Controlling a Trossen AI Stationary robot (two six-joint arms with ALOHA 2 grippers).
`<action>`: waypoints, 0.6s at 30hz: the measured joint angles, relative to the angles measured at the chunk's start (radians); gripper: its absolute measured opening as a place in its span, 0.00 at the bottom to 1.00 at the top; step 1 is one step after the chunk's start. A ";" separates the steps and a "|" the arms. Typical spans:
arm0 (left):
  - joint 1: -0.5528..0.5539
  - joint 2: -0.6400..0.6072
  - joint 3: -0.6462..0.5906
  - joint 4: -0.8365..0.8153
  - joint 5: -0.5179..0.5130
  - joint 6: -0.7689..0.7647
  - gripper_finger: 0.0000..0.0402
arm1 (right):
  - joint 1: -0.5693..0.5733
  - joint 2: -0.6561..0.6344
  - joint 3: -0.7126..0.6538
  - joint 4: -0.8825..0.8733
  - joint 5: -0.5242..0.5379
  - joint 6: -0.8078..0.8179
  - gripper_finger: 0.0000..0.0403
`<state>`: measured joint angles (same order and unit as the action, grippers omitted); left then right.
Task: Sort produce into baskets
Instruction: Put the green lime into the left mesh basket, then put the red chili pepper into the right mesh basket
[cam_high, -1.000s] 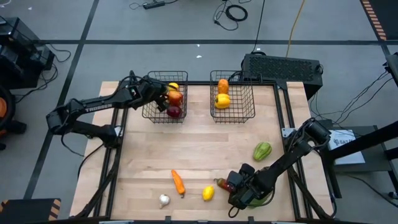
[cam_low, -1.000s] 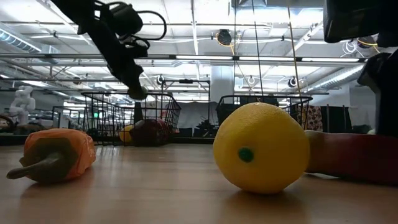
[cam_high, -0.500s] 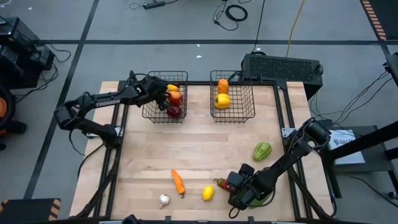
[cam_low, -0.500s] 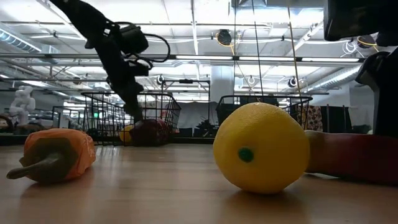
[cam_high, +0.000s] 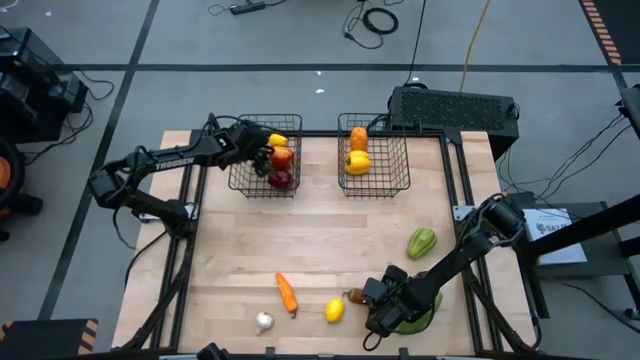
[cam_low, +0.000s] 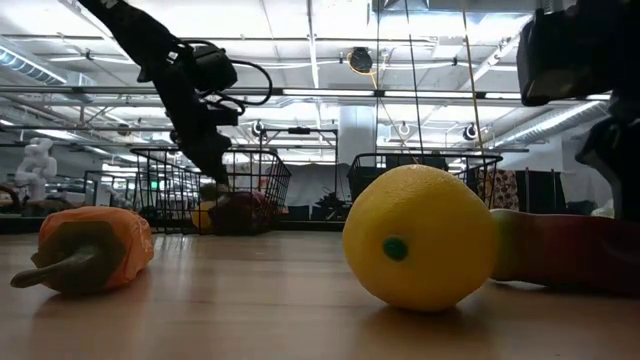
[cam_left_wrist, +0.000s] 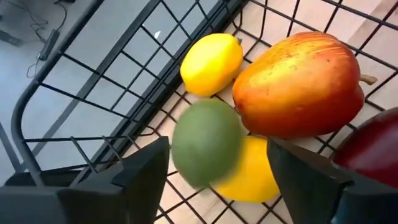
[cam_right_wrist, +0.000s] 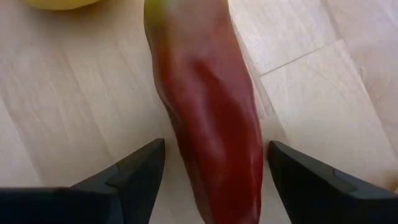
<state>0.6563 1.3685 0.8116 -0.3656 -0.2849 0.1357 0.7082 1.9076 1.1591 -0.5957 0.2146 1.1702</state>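
Observation:
My left gripper (cam_high: 264, 158) hangs open over the left wire basket (cam_high: 243, 183). A green lime (cam_left_wrist: 207, 143) shows blurred between its fingers, clear of both, above two lemons (cam_left_wrist: 211, 62) and apples (cam_left_wrist: 298, 87) in the basket. My right gripper (cam_high: 370, 297) is open near the table's front edge. Its fingers stand on either side of a red chilli (cam_right_wrist: 211, 124), which lies on its side on the wood. The right basket (cam_high: 398, 178) holds an orange piece and a yellow pepper (cam_high: 357, 160).
On the near part of the table lie a lemon (cam_high: 335, 310) beside the chilli, an orange pepper and a white garlic (cam_high: 264, 322). A green piece (cam_high: 422, 242) lies at the right. Another green piece (cam_high: 418, 318) shows under the right arm.
My left gripper has gone down toward the left basket. The lime now shows below its fingertips in the low view. My right gripper has gone down slightly toward the chilli, which has stayed in place.

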 joint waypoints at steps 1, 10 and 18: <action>0.000 0.000 0.000 -0.001 0.000 -0.009 0.71 | 0.000 0.000 0.000 0.000 0.000 -0.001 0.69; -0.034 -0.049 0.000 -0.065 0.004 -0.147 0.76 | 0.000 -0.001 0.000 -0.002 -0.009 -0.030 0.64; -0.140 -0.158 0.000 -0.101 0.022 -0.209 0.76 | -0.002 -0.002 -0.001 0.002 -0.044 -0.042 0.48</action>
<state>0.5168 1.2103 0.8116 -0.4665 -0.2630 -0.0736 0.7058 1.9057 1.1584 -0.5934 0.1710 1.1277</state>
